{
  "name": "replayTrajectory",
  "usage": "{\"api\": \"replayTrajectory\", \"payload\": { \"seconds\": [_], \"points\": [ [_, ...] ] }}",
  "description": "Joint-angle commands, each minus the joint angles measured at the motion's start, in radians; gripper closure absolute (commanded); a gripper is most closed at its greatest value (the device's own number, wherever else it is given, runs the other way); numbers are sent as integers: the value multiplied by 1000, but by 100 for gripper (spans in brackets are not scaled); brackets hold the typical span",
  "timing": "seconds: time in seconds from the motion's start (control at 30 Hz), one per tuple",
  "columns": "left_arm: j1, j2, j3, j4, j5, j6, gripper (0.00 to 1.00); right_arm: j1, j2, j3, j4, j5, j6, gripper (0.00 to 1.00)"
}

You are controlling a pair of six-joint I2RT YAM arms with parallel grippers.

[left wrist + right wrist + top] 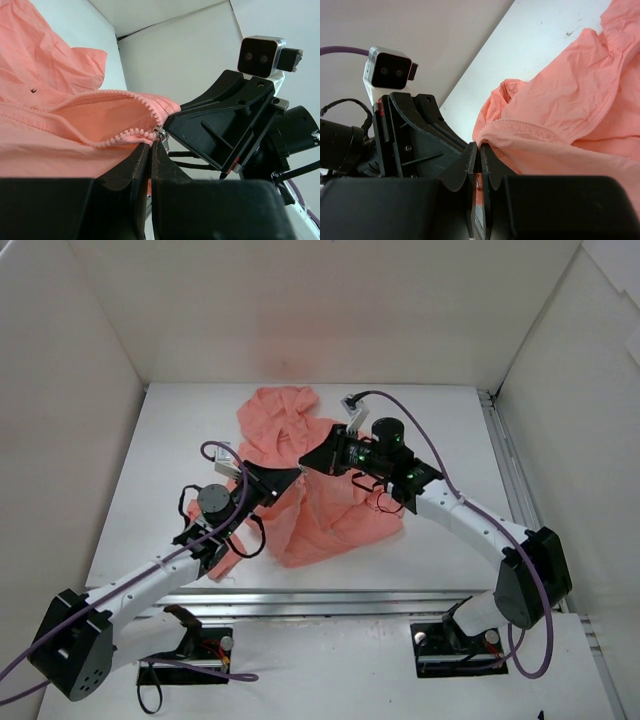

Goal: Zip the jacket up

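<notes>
Jacket bunched mid-desk, zipper undone. Left fingers and right fingers both clamped tight on jacket fabric at zipper's bottom end, tips almost touching. Risk: thin cloth slips free, or jams in teeth when pulled.

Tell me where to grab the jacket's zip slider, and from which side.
Pinch the slider at the tip of the open V of teeth on the jacket. Probably come from the pointed end; the teeth spread apart on the other side.
</notes>
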Motion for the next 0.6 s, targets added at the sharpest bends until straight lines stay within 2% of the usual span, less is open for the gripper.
{"api": "replayTrajectory", "payload": {
  "seconds": [0.0, 0.27, 0.33, 0.37, 0.4, 0.47, 0.5, 0.57],
  "points": [
    [-29, 4, 21, 148, 174, -35, 100, 17, 23, 85, 65, 51, -12, 100],
    [-29, 46, 9, 239, 175, -66, 100, 20, 14, 92, 36, 50, -12, 100],
    [-29, 63, -3, 289, 171, -87, 100, 21, 9, 91, 32, 48, -12, 97],
    [-29, 72, -5, 303, 169, -92, 100, 20, 6, 92, 25, 50, -15, 95],
    [-29, 75, -10, 324, 164, -101, 100, 20, 3, 97, 20, 51, -19, 88],
    [-29, 76, -10, 337, 157, -100, 100, 20, -3, 102, 5, 56, -24, 84],
    [-29, 73, -11, 338, 151, -98, 100, 18, -6, 106, 2, 62, -29, 78],
    [-29, 61, -14, 343, 138, -94, 100, 17, -12, 111, -10, 65, -33, 73]
  ]
}}
